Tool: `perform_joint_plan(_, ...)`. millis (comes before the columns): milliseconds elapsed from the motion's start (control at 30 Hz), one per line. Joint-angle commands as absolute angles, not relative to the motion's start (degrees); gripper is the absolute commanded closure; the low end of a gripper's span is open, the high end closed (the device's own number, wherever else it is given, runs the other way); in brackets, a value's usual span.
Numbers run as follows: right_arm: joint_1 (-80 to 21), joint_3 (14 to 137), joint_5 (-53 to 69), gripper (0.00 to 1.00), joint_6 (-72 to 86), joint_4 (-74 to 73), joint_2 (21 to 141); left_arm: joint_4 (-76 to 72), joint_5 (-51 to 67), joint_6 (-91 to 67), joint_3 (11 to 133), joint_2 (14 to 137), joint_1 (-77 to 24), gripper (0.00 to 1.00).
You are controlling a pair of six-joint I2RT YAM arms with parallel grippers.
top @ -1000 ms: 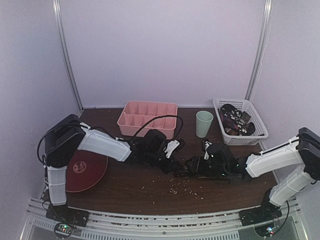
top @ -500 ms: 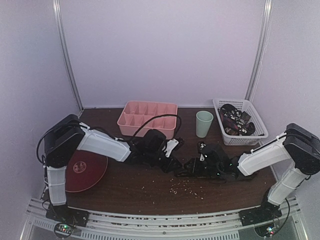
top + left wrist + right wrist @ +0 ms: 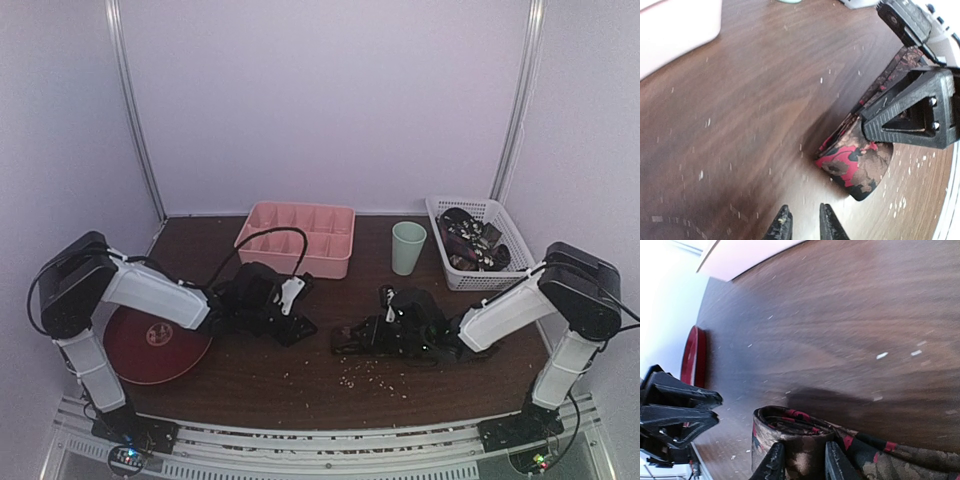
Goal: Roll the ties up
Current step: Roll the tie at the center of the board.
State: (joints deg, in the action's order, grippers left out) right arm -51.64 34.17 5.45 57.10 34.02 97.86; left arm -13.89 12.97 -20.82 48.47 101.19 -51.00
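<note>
A red, brown and black patterned tie lies on the dark wood table, its end wound into a short coil (image 3: 855, 167); its tail (image 3: 890, 460) runs off toward the right arm. My right gripper (image 3: 802, 462) is shut on that coil (image 3: 790, 422), one finger on each side. From above, the right gripper (image 3: 362, 338) sits at mid-table. My left gripper (image 3: 805, 227) hovers a short way from the coil, jaws slightly open with nothing between them. From above, the left gripper (image 3: 300, 327) lies left of the coil. More ties fill the white basket (image 3: 510, 268).
A pink divided tray (image 3: 297, 238) stands at the back centre and a pale green cup (image 3: 408, 247) to its right. A dark red plate (image 3: 150, 345) lies under the left arm. Pale crumbs (image 3: 370, 370) dot the table in front of the grippers.
The left arm has drawn back to the left, away from the tie, and its jaws have parted a little. The right gripper has slid left and narrowed onto the coil.
</note>
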Motion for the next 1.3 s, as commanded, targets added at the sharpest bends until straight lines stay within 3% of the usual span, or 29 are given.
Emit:
perform_joint_plan(0, -54.2, 35.9, 7.4, 0.71, 61.2, 34.0, 100.2, -18.6, 12.8, -22.0, 43.9, 98.0, -51.0, 0.81)
perform_joint_plan(500, -55.1, 30.9, 3.5, 0.72, 62.8, 34.8, 97.1, -27.9, 20.5, -26.2, 41.9, 103.5, -51.5, 0.95)
perform_joint_plan(1267, -54.3, 29.2, 1.3, 0.72, 59.8, 34.5, 95.3, -29.7, 27.7, -28.4, 48.6, 108.2, -52.2, 1.00)
